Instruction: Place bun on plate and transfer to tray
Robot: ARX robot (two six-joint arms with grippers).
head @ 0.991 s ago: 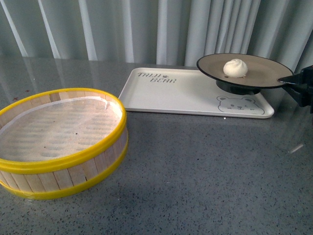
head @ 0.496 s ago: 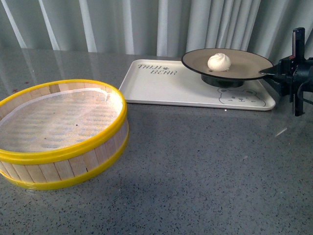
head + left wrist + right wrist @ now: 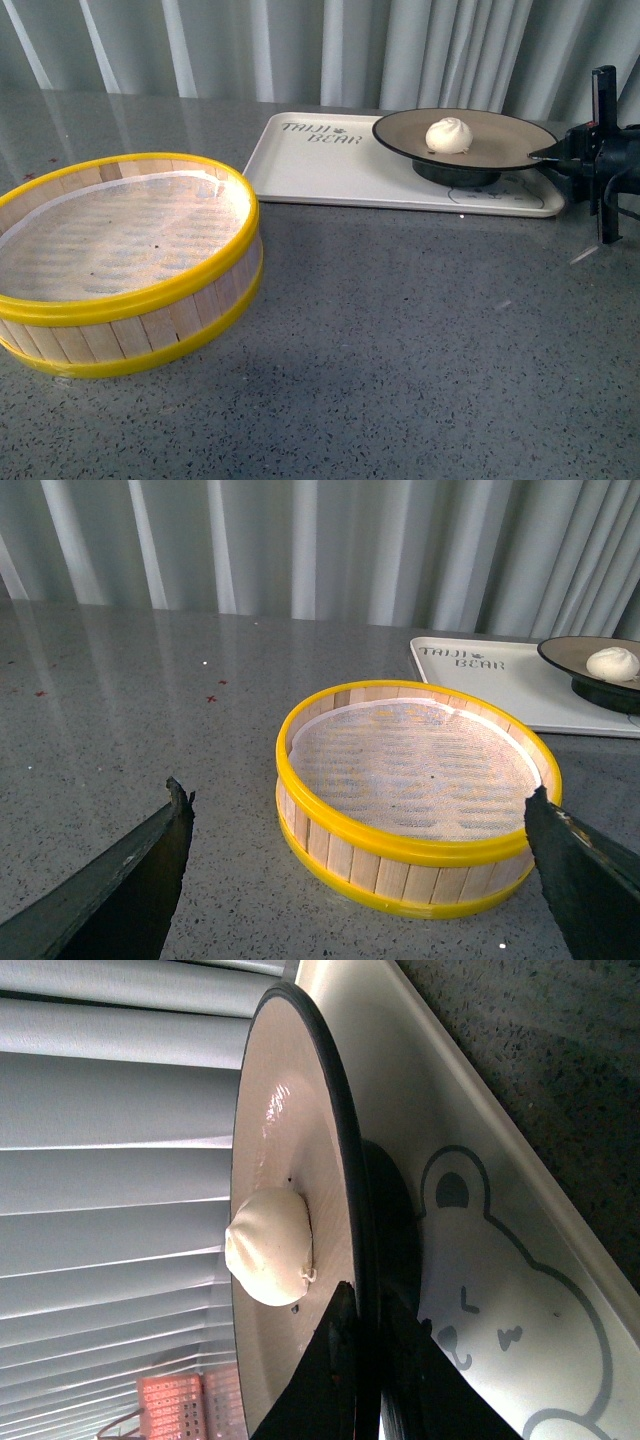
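The white pleated bun (image 3: 449, 135) sits in the middle of the beige plate (image 3: 500, 135) with a black rim. The plate rests over the right end of the cream tray (image 3: 330, 170), above its bear drawing. My right gripper (image 3: 545, 155) is shut on the plate's right rim. In the right wrist view the fingers (image 3: 335, 1360) pinch the rim of the plate (image 3: 290, 1140), with the bun (image 3: 268, 1245) beside them and the tray (image 3: 500, 1260) under it. My left gripper (image 3: 360, 880) is open and empty, near the table.
A round yellow-rimmed bamboo steamer (image 3: 120, 260) stands empty at the front left of the grey table; it also shows in the left wrist view (image 3: 415, 790). Grey curtains hang behind the table. The tray's left half (image 3: 300, 165) is bare.
The plate with the bun has moved left and come down over the tray's right end, with the right gripper following it. The steamer has not moved.
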